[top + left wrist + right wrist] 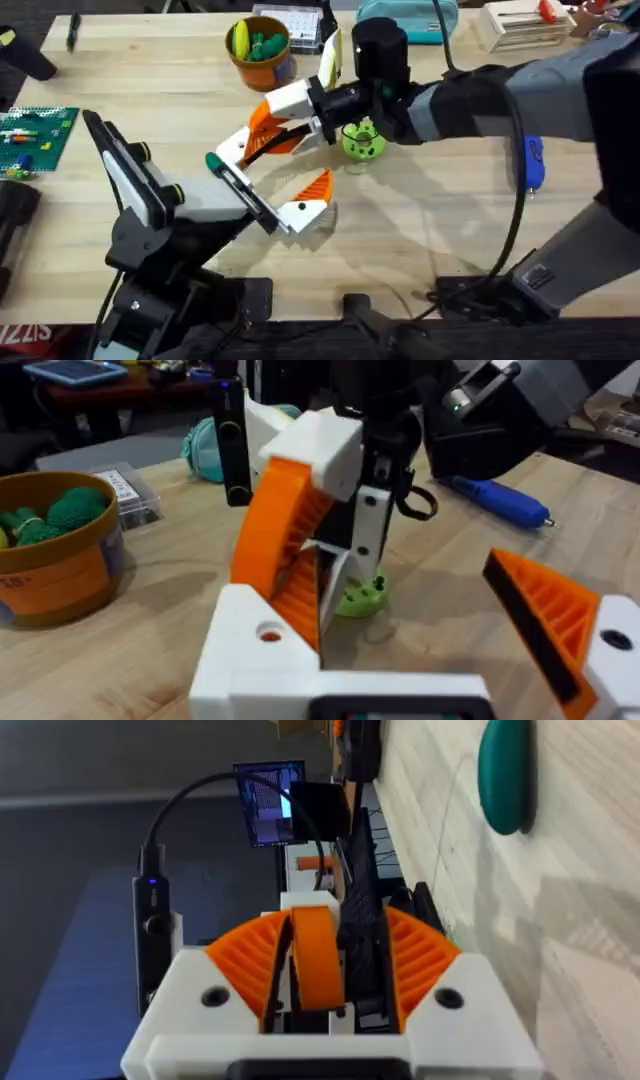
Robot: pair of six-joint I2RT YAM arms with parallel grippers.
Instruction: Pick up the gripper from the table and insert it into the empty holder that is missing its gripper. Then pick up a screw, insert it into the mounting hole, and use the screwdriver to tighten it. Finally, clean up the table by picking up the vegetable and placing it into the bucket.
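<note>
Orange ribbed pads mark both pincers. Right pincer [262, 135], centre of the overhead frame, points toward the lower left with its fingers pressed together on a thin black part [362, 920] and an orange piece. Left pincer [300, 200], just below it, is spread, one orange pad [316, 183] angled up; nothing between the fingers. Green vegetable [362, 141] sits on the surface [420, 240] left of centre, beside the left pincer. Bucket [258, 48] stands at upper centre, holding green and yellow items. Screwdriver [533, 163] lies at right of centre, blue handle, partly behind the right arm. Green board [35, 135] at left edge.
</note>
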